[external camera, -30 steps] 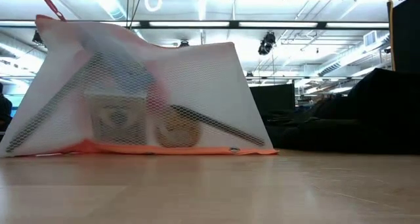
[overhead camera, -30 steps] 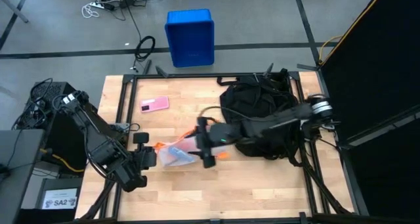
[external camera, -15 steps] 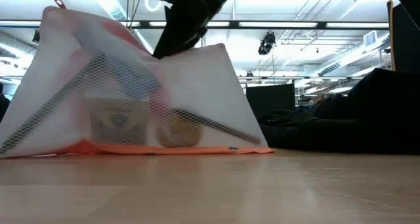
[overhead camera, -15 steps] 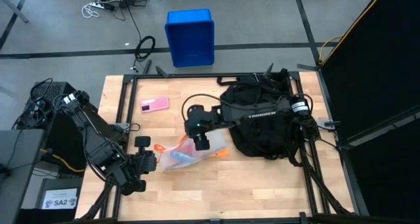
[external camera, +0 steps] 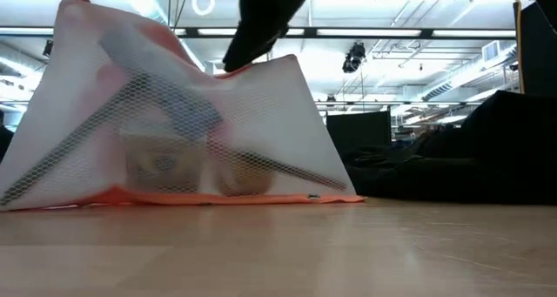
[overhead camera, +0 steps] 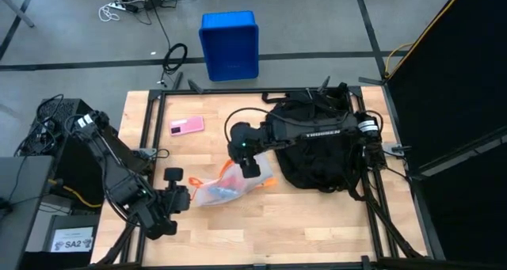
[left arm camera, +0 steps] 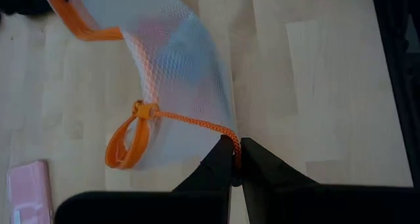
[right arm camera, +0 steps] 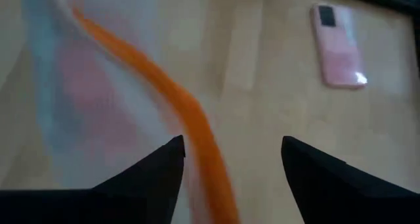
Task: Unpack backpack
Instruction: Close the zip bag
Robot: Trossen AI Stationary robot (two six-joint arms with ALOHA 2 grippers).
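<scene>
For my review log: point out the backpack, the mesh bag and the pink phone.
backpack [overhead camera: 317, 155]: high view, middle of its black body.
mesh bag [overhead camera: 222, 189]: high view, its white netting.
pink phone [overhead camera: 186, 126]: high view, middle of its back.

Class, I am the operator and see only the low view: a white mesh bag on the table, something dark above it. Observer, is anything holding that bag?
Observer: Yes, the left gripper is shut on the bag's orange cord.
Operator: And the dark shape above?
Observer: It is the right gripper, fingers open over the mesh bag.
Operator: Anything else on the table?
Observer: A pink phone and the black backpack.
</scene>
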